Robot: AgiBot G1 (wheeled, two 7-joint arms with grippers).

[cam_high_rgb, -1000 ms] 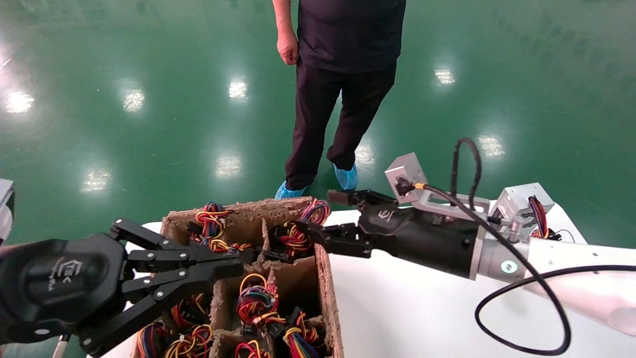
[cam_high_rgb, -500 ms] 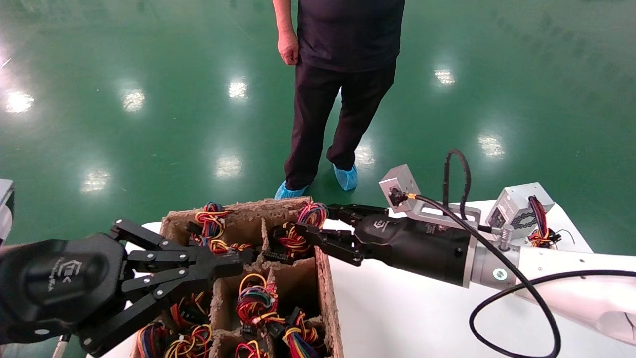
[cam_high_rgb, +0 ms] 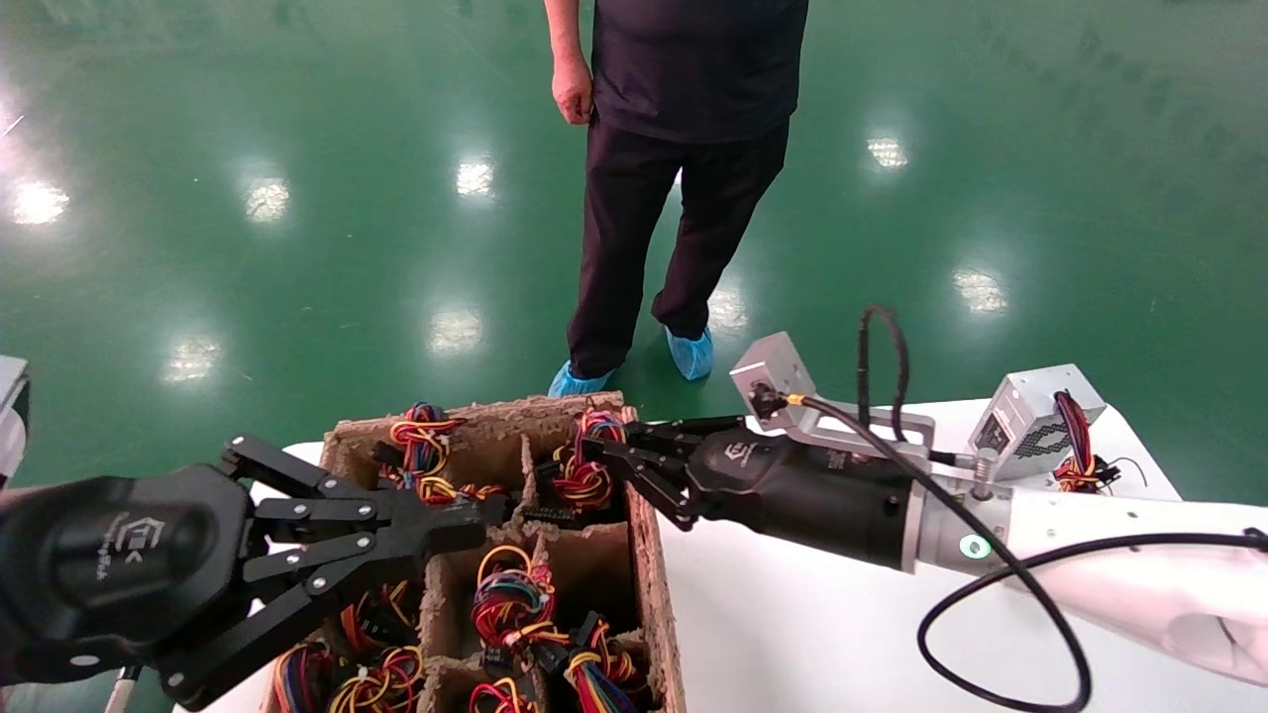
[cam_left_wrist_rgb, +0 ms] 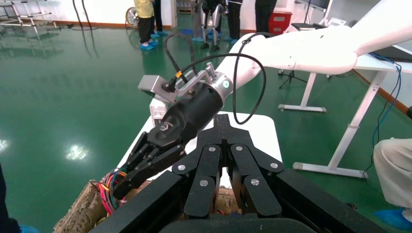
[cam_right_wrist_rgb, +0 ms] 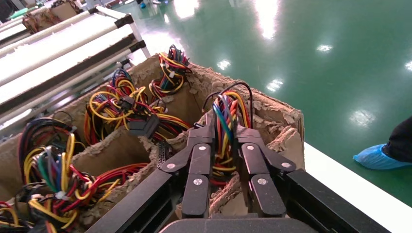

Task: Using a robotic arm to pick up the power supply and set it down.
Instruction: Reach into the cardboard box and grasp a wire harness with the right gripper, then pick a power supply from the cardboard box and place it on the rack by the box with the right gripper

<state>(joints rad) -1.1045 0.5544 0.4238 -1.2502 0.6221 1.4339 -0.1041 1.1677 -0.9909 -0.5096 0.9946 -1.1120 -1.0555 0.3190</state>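
Note:
A brown fibre tray (cam_high_rgb: 654, 584) holds power supplies sunk in its cells, so only their coloured wires show. My right gripper (cam_high_rgb: 599, 451) reaches into the far right cell. Its fingers are closing on the wire bundle (cam_right_wrist_rgb: 224, 109) of the power supply there, whose metal body is hidden in the cell. In the right wrist view the gripper (cam_right_wrist_rgb: 226, 128) has red, yellow and blue wires between its tips. Another power supply (cam_high_rgb: 1030, 421), a silver box with a honeycomb side, stands on the table at the far right. My left gripper (cam_high_rgb: 475, 515) hangs shut and empty over the tray's near left.
A person in black (cam_high_rgb: 684, 149) stands on the green floor just behind the tray. The white table (cam_high_rgb: 792, 614) stretches to the right of the tray, under my right arm. Other cells hold wire bundles (cam_high_rgb: 510, 599). The right arm's black cable (cam_high_rgb: 991, 634) loops over the table.
My right gripper has moved left and down into the tray's far right cell. Its fingers have gone from wide open to nearly closed on the wire bundle. The left arm has not moved.

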